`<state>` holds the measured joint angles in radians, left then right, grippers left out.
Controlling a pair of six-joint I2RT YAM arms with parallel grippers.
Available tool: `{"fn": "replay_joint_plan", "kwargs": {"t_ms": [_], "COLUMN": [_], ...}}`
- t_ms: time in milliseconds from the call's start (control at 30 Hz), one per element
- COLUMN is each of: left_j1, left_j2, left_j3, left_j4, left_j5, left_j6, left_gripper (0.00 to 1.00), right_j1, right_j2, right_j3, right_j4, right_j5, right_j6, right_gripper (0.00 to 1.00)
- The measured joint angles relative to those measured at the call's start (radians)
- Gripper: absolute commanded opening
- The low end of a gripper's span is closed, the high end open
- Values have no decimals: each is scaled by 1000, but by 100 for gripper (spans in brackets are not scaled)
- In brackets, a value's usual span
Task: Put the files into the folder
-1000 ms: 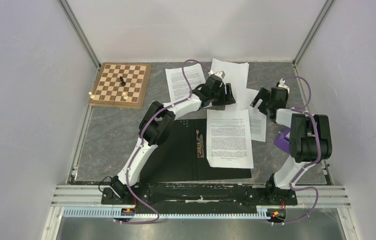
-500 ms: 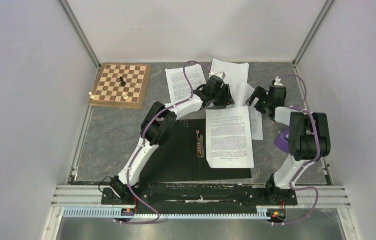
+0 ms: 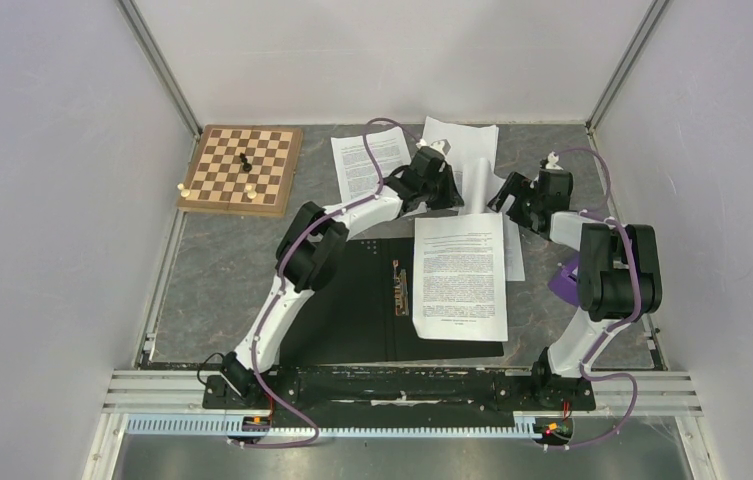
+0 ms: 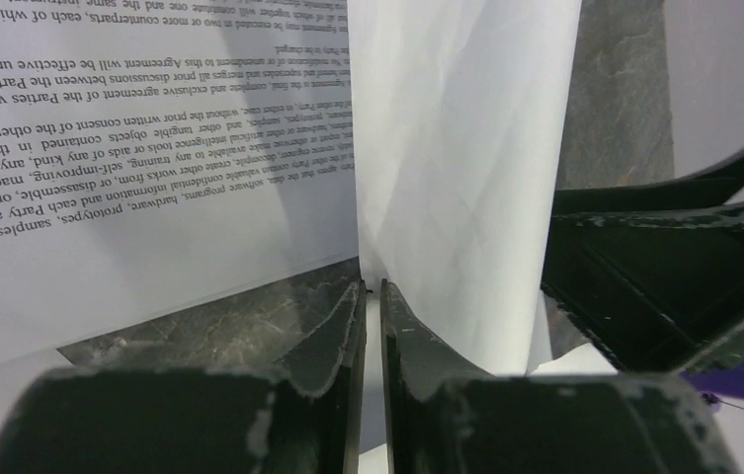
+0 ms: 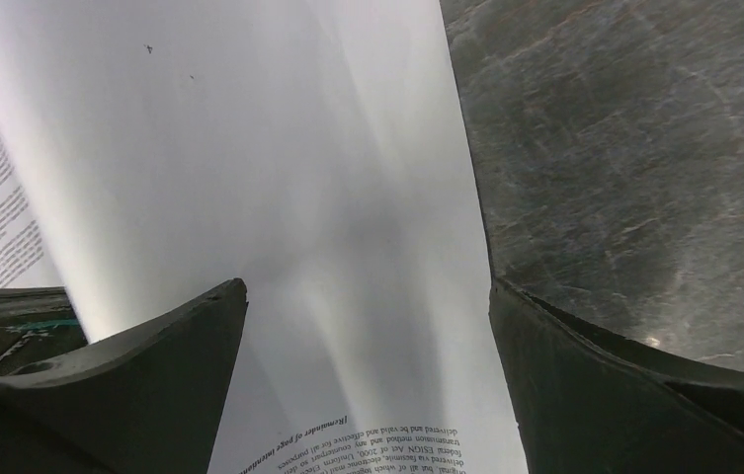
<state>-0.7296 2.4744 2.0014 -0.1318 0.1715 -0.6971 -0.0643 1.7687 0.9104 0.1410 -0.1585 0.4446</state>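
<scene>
Plain white walls (image 3: 42, 200), grey marbled tabletop (image 3: 222, 270), aluminium corner posts (image 3: 157, 62), even light

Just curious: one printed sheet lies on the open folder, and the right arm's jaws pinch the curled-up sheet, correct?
Not quite: the left arm's jaws pinch the curled-up sheet, as the left wrist view shows; the right arm's jaws stand open. One printed sheet does lie on the open folder.

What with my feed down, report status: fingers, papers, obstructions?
Left fingers pinch a raised sheet by its edge; right fingers open near it. Second sheet on the open folder, third sheet on the table. No obstruction seen.
</scene>
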Motion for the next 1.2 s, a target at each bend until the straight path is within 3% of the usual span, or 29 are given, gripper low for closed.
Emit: {"fn": "replay_joint_plan", "kwargs": {"t_ms": [233,467,800,933,1000,1033,1200], "left_j1": [5,17,23,23,23,23,24], "left_j2": [-108,-267,-420,-442,-441,-440,-378], "left_j3": [-82,-270,-602,-652,-647,-636,-481], "left_j4": [29,68,85,71,68,56,44], "left_j5": [16,1,-58,-68,-59,-53,-35], "left_j6": [3,10,13,32,42,50,74], "left_gripper": [7,4,3,20,42,47,52], "right_j1": [2,31,99,121,118,113,92], "right_j2": [0,-14,-221,-264,-262,-253,-159], "right_j3": [19,29,-187,-207,-184,-163,-37], "right_j4": [0,9,-2,-40,-62,-74,-63], "right_j5": [-100,-138,-95,-13,51,75,145], "right_j6": [4,8,3,-22,-40,-47,-56], "right_gripper": [96,95,95,98,98,98,98]}}
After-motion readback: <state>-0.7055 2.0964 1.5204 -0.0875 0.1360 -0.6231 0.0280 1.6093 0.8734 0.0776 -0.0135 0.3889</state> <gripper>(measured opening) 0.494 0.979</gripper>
